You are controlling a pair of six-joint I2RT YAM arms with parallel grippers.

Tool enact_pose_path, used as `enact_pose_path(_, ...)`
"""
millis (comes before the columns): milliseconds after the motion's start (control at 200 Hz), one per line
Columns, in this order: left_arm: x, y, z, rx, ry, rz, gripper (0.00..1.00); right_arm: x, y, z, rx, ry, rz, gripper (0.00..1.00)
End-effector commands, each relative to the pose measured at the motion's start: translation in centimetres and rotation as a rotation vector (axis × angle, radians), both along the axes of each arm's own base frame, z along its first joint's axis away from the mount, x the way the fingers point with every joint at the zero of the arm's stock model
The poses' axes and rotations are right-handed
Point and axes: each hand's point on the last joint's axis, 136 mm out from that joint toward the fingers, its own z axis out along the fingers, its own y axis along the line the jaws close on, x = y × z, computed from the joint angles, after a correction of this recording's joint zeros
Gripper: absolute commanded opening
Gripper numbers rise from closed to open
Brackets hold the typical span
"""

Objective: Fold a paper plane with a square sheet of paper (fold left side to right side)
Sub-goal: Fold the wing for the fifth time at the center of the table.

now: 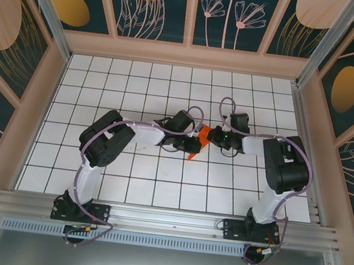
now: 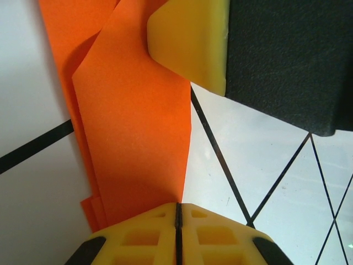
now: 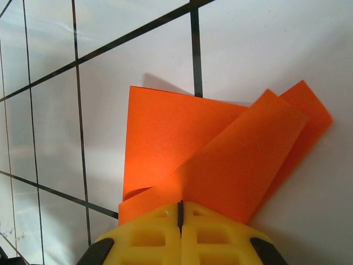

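with left tool (image 2: 177,206) pinched shut on one end of the creased square sheet of paper (image 2: 132,127) and right tool (image 3: 180,204) clamped on the other, holds it at mid counter (image 1: 125,178), likely partway through folding; next calls for matching edges squarely before pressing the crease.

Matt orange paper (image 3: 182,143); glossy white table (image 1: 124,184)

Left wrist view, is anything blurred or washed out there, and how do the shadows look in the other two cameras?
Left wrist view: the orange paper is crisp, the left gripper pinching it slightly soft, the white table bright. Right wrist view: the paper throws a soft shadow on the table beyond it. Top external view: even light, no harsh glare.
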Motion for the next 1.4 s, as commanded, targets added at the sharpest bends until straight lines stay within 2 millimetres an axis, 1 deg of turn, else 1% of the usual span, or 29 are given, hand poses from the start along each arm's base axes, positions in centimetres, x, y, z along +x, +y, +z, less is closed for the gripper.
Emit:
enact_pose_path(0, -2.9, 4.1, -6.4, 0.202, 0.106, 0.044, 0.12, 0.0, -1.0, -0.7, -0.039, 0.038, -0.003, 0.00)
enact_pose_path(150, -4.1, 5.0, -7.4, 0.219, 0.135, 0.049, 0.12, 1.2, -1.8, -0.7, -0.048, 0.034, -0.018, 0.00)
enact_pose_path(260, -4.5, 5.5, -7.8, 0.224, 0.147, 0.055, 0.12, 2.0, -2.4, -0.7, -0.053, 0.034, -0.030, 0.00)
enact_pose_path(495, -4.8, 5.8, -8.2, 0.229, 0.155, 0.054, 0.12, 3.5, -4.0, -1.0, -0.067, 0.039, -0.060, 0.00)
enact_pose_path(616, -5.0, 5.9, -8.4, 0.233, 0.160, 0.052, 0.12, 4.2, -4.3, -0.8, -0.052, 0.035, -0.065, 0.00)
enact_pose_path(771, -5.2, 6.0, -8.6, 0.235, 0.166, 0.054, 0.12, 4.9, -4.9, -1.0, -0.056, 0.042, -0.076, 0.00)
enact_pose_path(921, -5.2, 6.1, -8.6, 0.235, 0.165, 0.056, 0.12, 6.0, -6.1, -1.0, -0.057, 0.041, -0.102, 0.00)
enact_pose_path(1131, -5.1, 6.1, -8.5, 0.231, 0.161, 0.057, 0.12, 8.4, -7.7, 0.1, -0.061, 0.008, -0.133, 0.00)
enact_pose_path(1216, -5.0, 5.9, -8.3, 0.224, 0.156, 0.056, 0.12, 9.1, -7.9, 1.6, -0.050, -0.027, -0.135, 0.00)
enact_pose_path(1306, -4.8, 5.6, -8.0, 0.211, 0.150, 0.059, 0.12, 8.7, -7.6, 3.7, -0.037, -0.068, -0.135, 0.00)
enact_pose_path(1396, -4.7, 5.4, -7.8, 0.202, 0.149, 0.058, 0.12, 7.0, -6.8, 5.4, -0.012, -0.093, -0.124, 0.00)
